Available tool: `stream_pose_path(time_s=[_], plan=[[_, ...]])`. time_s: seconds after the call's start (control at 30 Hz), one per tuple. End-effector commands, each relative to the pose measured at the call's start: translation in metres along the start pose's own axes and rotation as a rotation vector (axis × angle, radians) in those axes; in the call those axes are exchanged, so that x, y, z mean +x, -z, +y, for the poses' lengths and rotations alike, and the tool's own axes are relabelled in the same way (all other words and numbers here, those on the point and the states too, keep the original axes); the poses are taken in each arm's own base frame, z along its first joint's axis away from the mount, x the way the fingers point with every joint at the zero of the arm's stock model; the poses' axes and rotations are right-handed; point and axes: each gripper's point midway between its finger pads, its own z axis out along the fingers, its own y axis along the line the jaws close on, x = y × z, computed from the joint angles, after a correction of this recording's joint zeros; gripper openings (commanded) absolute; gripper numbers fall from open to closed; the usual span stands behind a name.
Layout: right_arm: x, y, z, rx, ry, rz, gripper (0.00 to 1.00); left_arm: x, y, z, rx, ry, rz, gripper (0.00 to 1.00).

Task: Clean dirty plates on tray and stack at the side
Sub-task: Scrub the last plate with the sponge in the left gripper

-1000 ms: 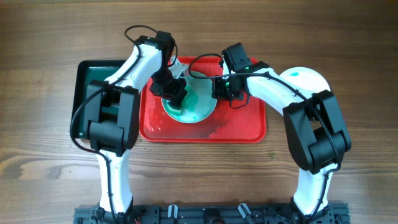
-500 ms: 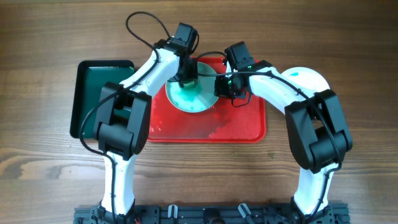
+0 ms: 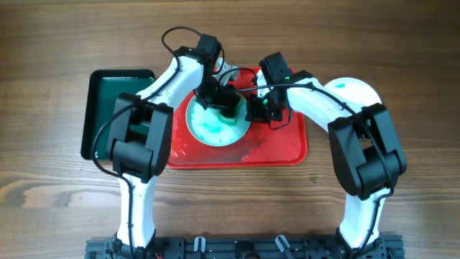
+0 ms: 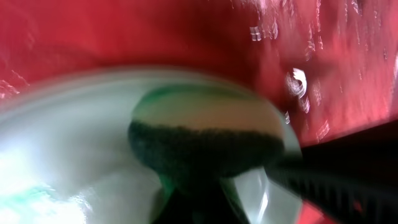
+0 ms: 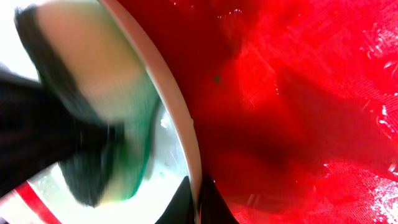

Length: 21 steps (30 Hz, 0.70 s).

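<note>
Overhead, right gripper (image 3: 251, 111) pinches the rim of the green-smeared plate (image 3: 208, 130) on the tray (image 3: 282, 146); left gripper (image 3: 228, 106) clenches a sponge (image 4: 205, 142).

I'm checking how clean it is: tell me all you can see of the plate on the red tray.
The plate is round, shallow, white to pale cyan, with green smears across its middle. It lies flat on the red tray. A sponge in the left gripper presses on its far side; the right gripper pinches its right rim.

Wooden table (image 3: 402, 43), red tray (image 3: 284, 147), green tray (image 3: 106, 86)
</note>
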Motion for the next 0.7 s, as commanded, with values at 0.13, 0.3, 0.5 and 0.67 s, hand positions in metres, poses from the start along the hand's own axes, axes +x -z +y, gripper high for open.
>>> stream_pose_path(time_s=[0.13, 0.3, 0.5, 0.67], plan=[[0.009, -0.005, 0.017, -0.084, 0.051, 0.05, 0.04, 0.014, 0.046, 0.139, -0.748, 0.532, -0.139, 0.04], [0.002, -0.005, 0.017, -0.078, 0.043, 0.021, 0.04, 0.048, 0.036, 0.122, -0.649, 0.472, 0.063, 0.04], [-0.019, -0.004, 0.021, -0.09, 0.074, -0.063, 0.04, 0.077, 0.013, 0.007, 0.084, 0.04, 0.302, 0.04], [-0.018, -0.004, 0.019, -0.081, 0.069, -0.06, 0.04, 0.039, 0.004, 0.015, 0.052, 0.092, 0.147, 0.04]])
